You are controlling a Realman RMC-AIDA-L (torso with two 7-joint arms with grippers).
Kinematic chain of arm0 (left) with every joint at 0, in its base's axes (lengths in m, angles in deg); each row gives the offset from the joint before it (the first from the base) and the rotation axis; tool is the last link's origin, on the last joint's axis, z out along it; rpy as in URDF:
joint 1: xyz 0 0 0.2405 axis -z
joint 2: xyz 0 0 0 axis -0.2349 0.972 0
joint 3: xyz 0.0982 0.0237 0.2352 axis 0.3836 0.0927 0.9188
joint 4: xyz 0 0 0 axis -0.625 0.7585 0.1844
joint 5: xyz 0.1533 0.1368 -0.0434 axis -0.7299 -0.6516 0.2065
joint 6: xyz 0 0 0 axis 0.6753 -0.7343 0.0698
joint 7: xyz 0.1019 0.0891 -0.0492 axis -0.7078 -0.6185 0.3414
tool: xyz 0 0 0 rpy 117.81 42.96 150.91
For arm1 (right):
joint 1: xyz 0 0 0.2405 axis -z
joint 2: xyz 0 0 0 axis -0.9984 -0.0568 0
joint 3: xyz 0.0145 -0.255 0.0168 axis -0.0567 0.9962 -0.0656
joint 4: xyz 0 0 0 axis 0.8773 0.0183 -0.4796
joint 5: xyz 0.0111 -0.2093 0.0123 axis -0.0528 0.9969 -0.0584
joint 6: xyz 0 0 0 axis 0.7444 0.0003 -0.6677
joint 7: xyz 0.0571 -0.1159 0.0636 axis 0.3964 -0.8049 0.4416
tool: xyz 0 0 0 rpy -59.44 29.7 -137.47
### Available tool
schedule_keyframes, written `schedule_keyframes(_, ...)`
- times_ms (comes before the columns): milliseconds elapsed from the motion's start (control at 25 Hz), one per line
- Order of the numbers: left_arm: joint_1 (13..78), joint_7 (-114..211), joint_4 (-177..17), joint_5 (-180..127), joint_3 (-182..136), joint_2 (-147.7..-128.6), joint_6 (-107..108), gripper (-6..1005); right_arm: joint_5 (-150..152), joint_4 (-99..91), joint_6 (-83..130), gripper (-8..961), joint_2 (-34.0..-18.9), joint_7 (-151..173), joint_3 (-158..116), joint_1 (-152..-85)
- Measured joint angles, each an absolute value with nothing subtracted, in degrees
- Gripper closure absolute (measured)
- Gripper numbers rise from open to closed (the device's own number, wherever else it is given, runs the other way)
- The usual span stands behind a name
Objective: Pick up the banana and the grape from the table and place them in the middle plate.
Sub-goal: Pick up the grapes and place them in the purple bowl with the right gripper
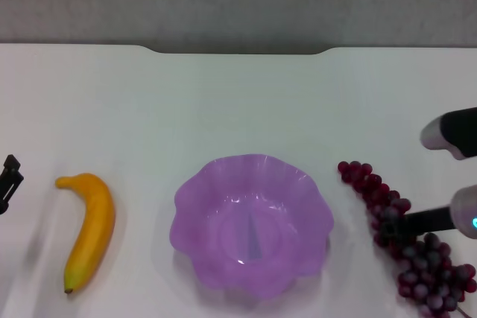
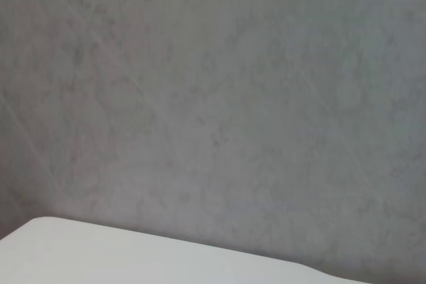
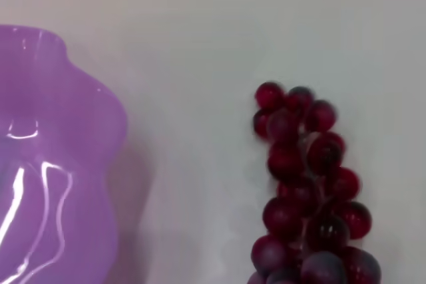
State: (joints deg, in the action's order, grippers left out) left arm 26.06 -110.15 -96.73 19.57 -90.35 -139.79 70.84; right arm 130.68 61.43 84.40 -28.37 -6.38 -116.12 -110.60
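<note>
The banana (image 1: 91, 229) lies on the white table (image 1: 238, 102) at the left, its dark tip toward the near edge. The purple scalloped plate (image 1: 252, 221) stands in the middle and holds nothing. The bunch of dark red grapes (image 1: 406, 247) lies to the right of the plate; it also shows in the right wrist view (image 3: 303, 191) beside the plate's rim (image 3: 60, 157). My right gripper (image 1: 414, 184) is closed on the grapes at the right edge, one dark finger (image 1: 421, 220) over the bunch, the other (image 1: 447, 132) beyond it. Only a black part of my left gripper (image 1: 9, 181) shows, left of the banana.
The table's far edge has a shallow notch (image 1: 238, 51) with grey floor behind it. The left wrist view shows only grey floor and a corner of the table (image 2: 100, 254).
</note>
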Motion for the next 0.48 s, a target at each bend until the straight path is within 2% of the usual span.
schedule_keyframes(280,26.0,-110.1,-96.6,20.0,-90.4,-139.86,70.9,91,133.7,75.3,83.1,553,-28.47,-6.2,-116.5,-102.1)
schedule_keyframes(480,26.0,-110.1,-96.6,20.1,-90.3,-139.87,70.9,91,133.9,80.6,82.8,556,-28.35,-6.3,-116.6,-100.5)
